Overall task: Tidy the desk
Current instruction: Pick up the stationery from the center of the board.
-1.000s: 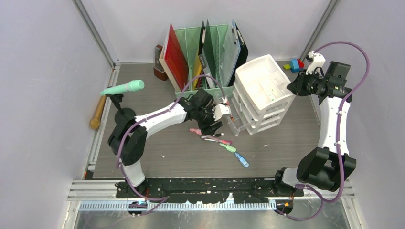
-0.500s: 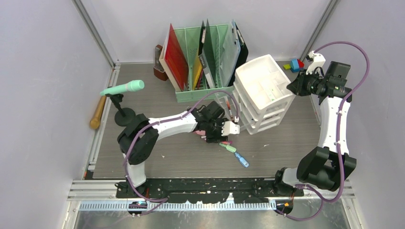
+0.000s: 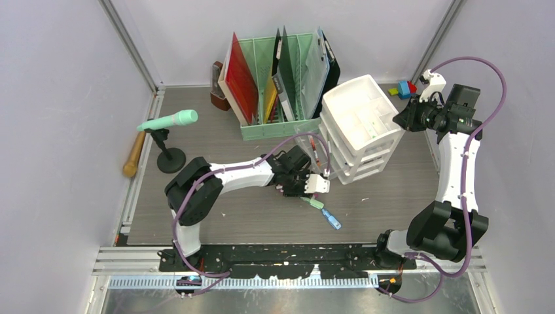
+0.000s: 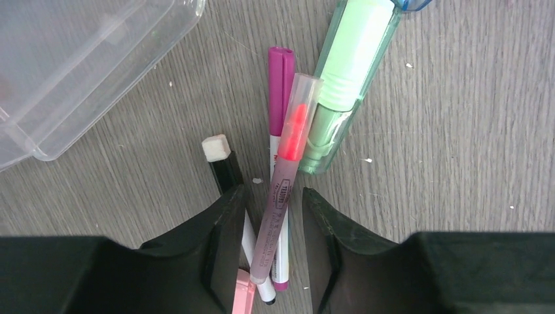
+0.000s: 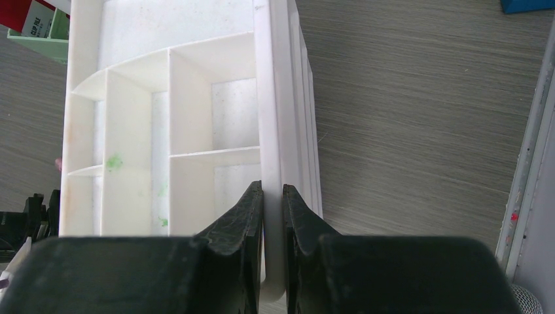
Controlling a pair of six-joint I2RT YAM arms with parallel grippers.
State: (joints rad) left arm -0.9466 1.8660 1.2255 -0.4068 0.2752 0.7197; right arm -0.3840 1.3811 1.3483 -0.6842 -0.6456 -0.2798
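On the grey-brown wood-grain desk lies a cluster of pens. My left gripper is down over it, open. Its jaws straddle a translucent pink highlighter and a magenta-capped white marker, with gaps on both sides. A black pen with a white tip lies by the left finger. A green highlighter lies just to the right. From above, the left gripper sits beside the green highlighter and a blue marker. My right gripper is shut on the rim of the white drawer unit.
A clear plastic drawer rests against the white drawer unit. A mint-green file rack with folders stands at the back. A green microphone on a stand and a wooden handle are at the left. Coloured blocks lie in the far right corner.
My left arm has swung right and down onto the pens, and its jaws have narrowed around them. The right arm has not moved.
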